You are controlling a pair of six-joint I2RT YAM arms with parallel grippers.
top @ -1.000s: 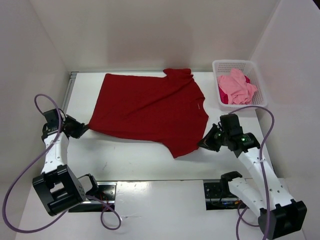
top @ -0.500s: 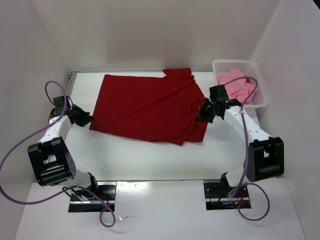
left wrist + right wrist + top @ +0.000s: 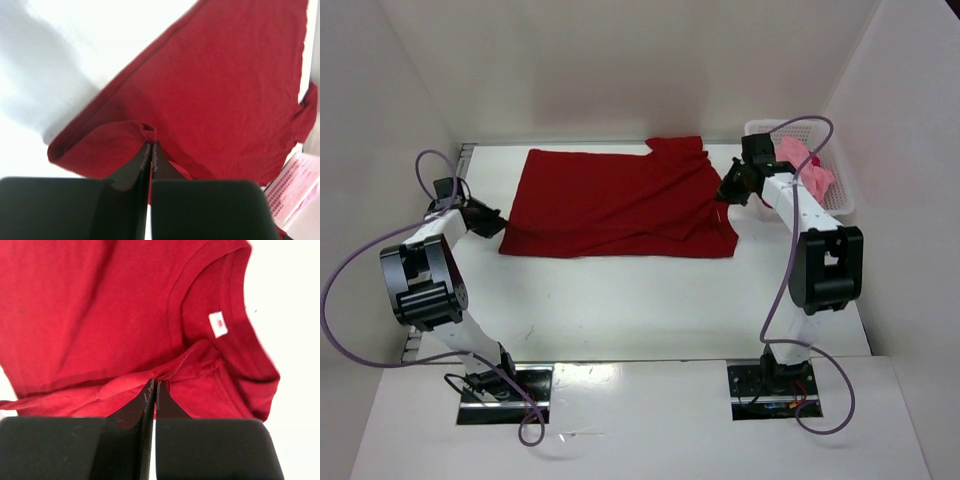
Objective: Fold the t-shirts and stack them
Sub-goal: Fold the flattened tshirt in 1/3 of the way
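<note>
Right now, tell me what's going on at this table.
Both arms are folding the dark red t-shirt. The left gripper pinches its left corner, and the right gripper pinches a fold near the collar. The shirt lies partly folded on the table. A light pink shirt sits in the white basket, far right.

white table (image 3: 620, 300), dark red shirt (image 3: 610, 200), basket (image 3: 842, 200)
</note>
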